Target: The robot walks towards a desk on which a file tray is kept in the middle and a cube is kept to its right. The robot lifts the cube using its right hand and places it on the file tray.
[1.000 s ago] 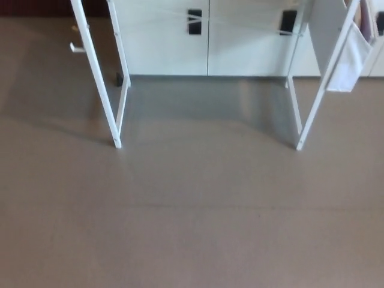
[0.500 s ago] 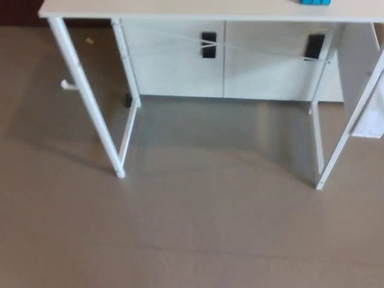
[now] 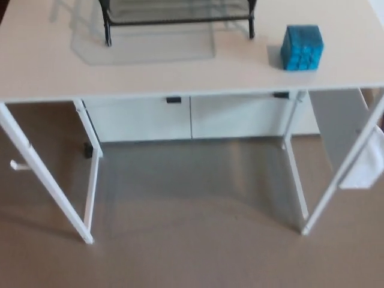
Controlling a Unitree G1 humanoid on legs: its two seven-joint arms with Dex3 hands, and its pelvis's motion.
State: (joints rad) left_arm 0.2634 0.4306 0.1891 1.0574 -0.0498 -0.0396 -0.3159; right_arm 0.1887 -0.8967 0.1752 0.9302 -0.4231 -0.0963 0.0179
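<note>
Head view swung up, surface (image 3: 48,66) now shows: file tray (image 3: 177,15) top middle, cube (image 3: 302,47) upper right. Neither hand in frame, can't tell their state; grab's probably close.

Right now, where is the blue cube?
In the head view, the cube sits on the right side of the white desk, near its front edge, to the right of the black file tray and not touching it.

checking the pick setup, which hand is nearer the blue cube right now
Cannot tell: neither hand is in view. The blue cube sits on the desk, right of the file tray, so the right hand is likely nearer.
</note>
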